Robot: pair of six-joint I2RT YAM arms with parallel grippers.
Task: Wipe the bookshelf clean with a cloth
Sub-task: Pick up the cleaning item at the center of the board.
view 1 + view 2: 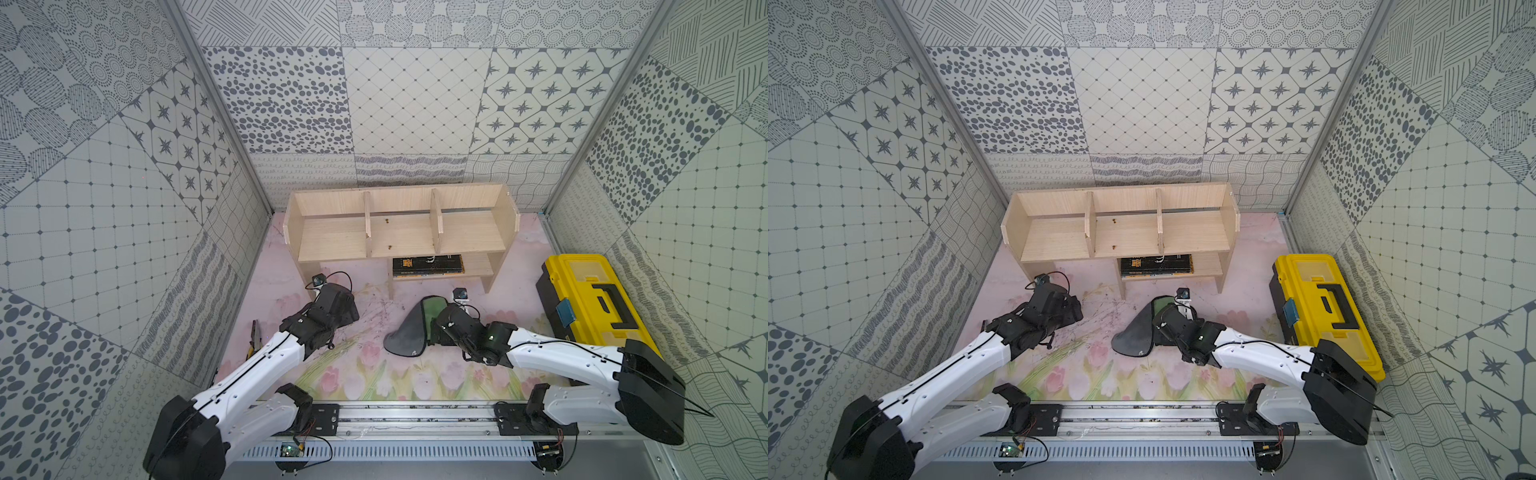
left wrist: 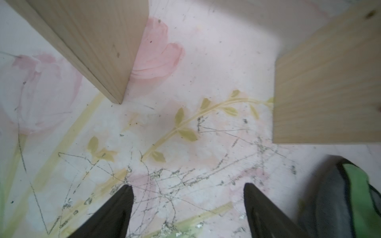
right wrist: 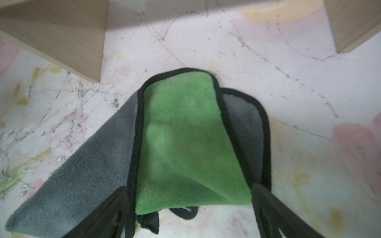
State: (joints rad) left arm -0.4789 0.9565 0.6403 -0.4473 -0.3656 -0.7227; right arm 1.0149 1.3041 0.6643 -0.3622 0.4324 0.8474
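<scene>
The pale wood bookshelf (image 1: 332,239) (image 1: 1054,239) stands at the back of the table in both top views, with small brown specks (image 1: 387,220) in its middle compartment. The cloth (image 1: 409,332) (image 1: 1136,338) lies in front of it, dark grey with a green flap folded over. In the right wrist view my right gripper (image 3: 189,187) is open, one finger on each side of the green flap of the cloth (image 3: 181,134). My left gripper (image 2: 188,185) is open over bare, scratched tabletop near a bookshelf leg (image 2: 99,41), with the cloth (image 2: 338,197) off to one side.
A black book with yellow lettering (image 1: 428,266) lies on the short lower shelf. A yellow and black toolbox (image 1: 590,299) sits by the right wall with a small blue item (image 1: 566,313) on it. Pliers (image 1: 254,338) lie near the left wall. Patterned walls enclose three sides.
</scene>
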